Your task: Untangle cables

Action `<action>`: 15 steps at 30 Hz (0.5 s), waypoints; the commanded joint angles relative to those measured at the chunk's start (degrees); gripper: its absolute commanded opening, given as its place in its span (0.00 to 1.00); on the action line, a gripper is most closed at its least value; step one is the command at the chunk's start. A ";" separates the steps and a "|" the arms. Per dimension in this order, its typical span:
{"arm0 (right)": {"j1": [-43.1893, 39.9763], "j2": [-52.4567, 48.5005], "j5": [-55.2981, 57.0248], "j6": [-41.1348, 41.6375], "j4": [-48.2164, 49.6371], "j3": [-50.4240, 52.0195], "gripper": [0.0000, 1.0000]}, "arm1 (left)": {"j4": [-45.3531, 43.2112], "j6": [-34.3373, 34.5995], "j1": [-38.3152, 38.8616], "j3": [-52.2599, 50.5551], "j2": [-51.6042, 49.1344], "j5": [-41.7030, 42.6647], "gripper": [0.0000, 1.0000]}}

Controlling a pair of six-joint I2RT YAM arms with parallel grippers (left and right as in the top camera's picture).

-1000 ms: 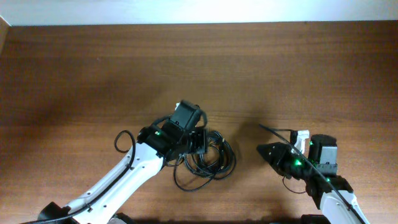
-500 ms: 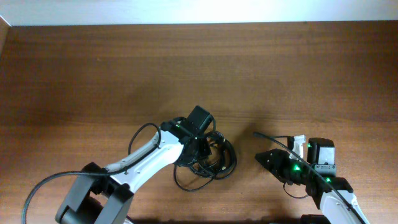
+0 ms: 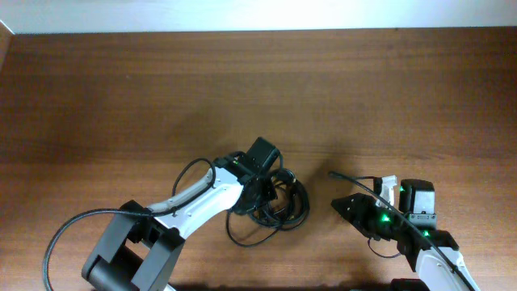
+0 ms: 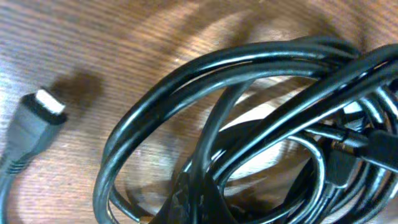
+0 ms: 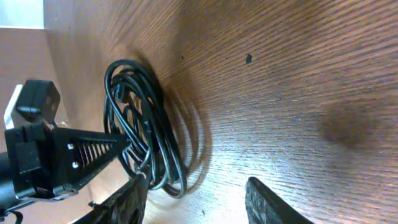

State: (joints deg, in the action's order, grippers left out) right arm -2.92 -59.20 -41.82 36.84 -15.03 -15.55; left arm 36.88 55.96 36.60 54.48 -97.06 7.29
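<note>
The cables (image 3: 281,212) are thin black cords bunched in one coiled tangle at the table's front middle. My left gripper (image 3: 260,192) is pressed into the tangle's left side. In the left wrist view its dark fingertips (image 4: 199,202) meet in one point, with a strand of the cables (image 4: 249,124) running between them. A loose plug (image 4: 37,115) with a pale metal tip lies to the left. My right gripper (image 3: 346,206) is open and empty, about a hand's width right of the tangle. Its wrist view shows the spread fingers (image 5: 199,202), the cables (image 5: 146,124) and the left gripper (image 5: 62,155).
The table (image 3: 121,97) is brown wood, with a white wall strip (image 3: 258,12) along its far edge. A thin black wire (image 3: 351,183) of the right arm sticks out up and to the left above the right gripper.
My left arm has swung, and its gripper moved down into the tangle. The tangle has shifted slightly. My right gripper has edged slightly down and left.
</note>
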 commanded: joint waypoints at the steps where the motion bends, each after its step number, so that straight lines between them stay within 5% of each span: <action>1: -0.11 -0.04 -2.38 -0.87 -0.22 -0.26 0.57 | -2.86 -4.81 0.52 0.00 -0.63 -2.56 0.00; 8: -0.11 -0.04 -19.06 -0.83 -0.17 -0.26 0.62 | -3.54 -24.41 0.00 7.69 9.40 5.51 0.00; 15: -0.11 -0.04 -28.02 -0.11 0.20 -0.26 0.62 | -7.58 -26.08 0.15 7.89 17.97 13.40 0.00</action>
State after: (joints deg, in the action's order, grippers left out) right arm -2.92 -59.20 -66.11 36.88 -15.22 -15.55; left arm 30.17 32.12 36.80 61.65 -80.20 15.75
